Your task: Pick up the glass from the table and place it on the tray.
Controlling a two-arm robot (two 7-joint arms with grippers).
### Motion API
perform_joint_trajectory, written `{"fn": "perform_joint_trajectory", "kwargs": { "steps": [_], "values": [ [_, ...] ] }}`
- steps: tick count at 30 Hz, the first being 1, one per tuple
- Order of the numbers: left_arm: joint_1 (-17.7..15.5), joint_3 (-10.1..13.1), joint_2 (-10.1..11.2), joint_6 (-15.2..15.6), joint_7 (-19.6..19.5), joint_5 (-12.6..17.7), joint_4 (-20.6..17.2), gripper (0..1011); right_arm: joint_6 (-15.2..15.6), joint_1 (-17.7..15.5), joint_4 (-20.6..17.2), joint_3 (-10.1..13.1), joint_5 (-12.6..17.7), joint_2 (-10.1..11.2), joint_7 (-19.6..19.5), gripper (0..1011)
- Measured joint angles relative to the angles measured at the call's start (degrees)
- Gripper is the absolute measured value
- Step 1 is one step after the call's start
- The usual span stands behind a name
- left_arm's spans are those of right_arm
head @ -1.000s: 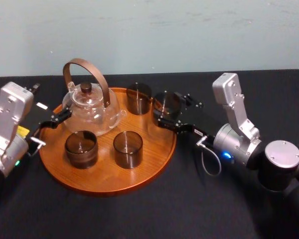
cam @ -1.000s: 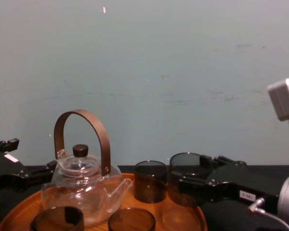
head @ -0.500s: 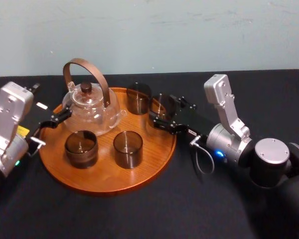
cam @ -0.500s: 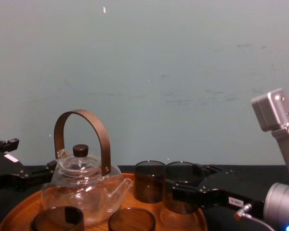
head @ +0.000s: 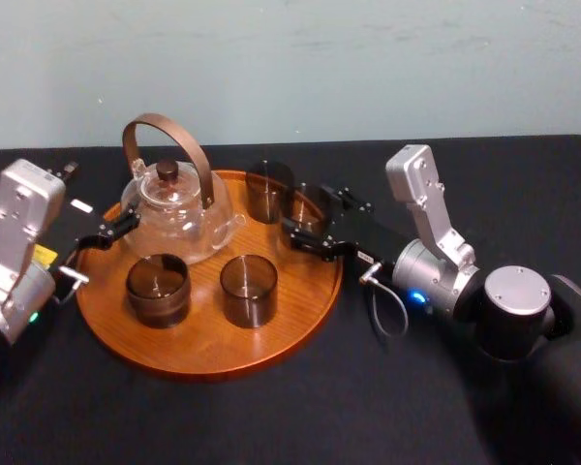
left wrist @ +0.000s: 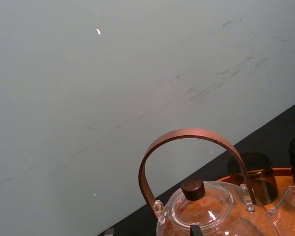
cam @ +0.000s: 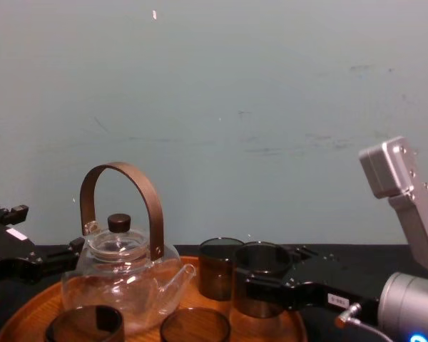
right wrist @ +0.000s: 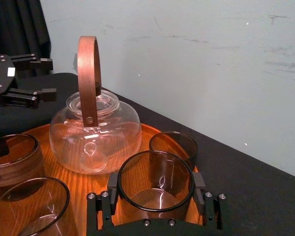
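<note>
- Glass (head: 305,205) first: where is it?
- It is clamped in the right hand (head: 310,228), over the tray (head: 203,349), at the part of the tray nearest the right edge of the desk (head: 271,426). From the right wrist, the black fingers (right wrist: 100,204) press against its two sides.
- Is it down on the wood?
- I cannot tell. In the chest view its base is very close to the tray, and that is all I can say.
- What else is on the tray?
- A clear teapot (head: 174,208) with a brown hoop handle stands toward the desk's far edge. One dark tumbler (head: 270,191) is just beside the held glass, and a second tumbler (head: 158,288) and a third tumbler (head: 248,289) stand toward the near edge.
- And the left hand?
- The left hand (head: 111,232) is at the tray's rim on the side of the desk's left edge, near the teapot. Its fingers are spread and grasp nothing.
- Any writing?
- There is a white label (head: 80,205) on the left hand and a small tag (cam: 335,300) on the right hand. The print on both is too small to read.
</note>
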Motion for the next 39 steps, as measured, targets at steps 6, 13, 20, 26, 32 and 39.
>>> {"fn": "perform_joint_trajectory", "kwargs": {
  "steps": [6,13,20,26,32,39],
  "values": [
    [0.0,0.0,0.0,0.0,0.0,0.0,0.0,1001,-0.6,0.5,1.3,-0.2,-0.1,-0.5,0.4,900],
    [0.0,0.0,0.0,0.0,0.0,0.0,0.0,1001,-1.0,0.8,2.1,-0.4,-0.3,-0.8,0.5,900],
    [0.0,0.0,0.0,0.0,0.0,0.0,0.0,1001,-1.3,0.9,2.7,-0.5,-0.6,-1.0,0.6,900],
    [0.0,0.0,0.0,0.0,0.0,0.0,0.0,1001,-1.6,0.9,3.2,-0.6,-0.9,-1.2,0.6,900],
    [0.0,0.0,0.0,0.0,0.0,0.0,0.0,1001,-1.9,1.1,3.9,-0.6,-1.2,-1.4,0.6,900],
    [0.0,0.0,0.0,0.0,0.0,0.0,0.0,1001,-2.1,1.1,4.4,-0.6,-1.4,-1.7,0.6,900]
  ]
}}
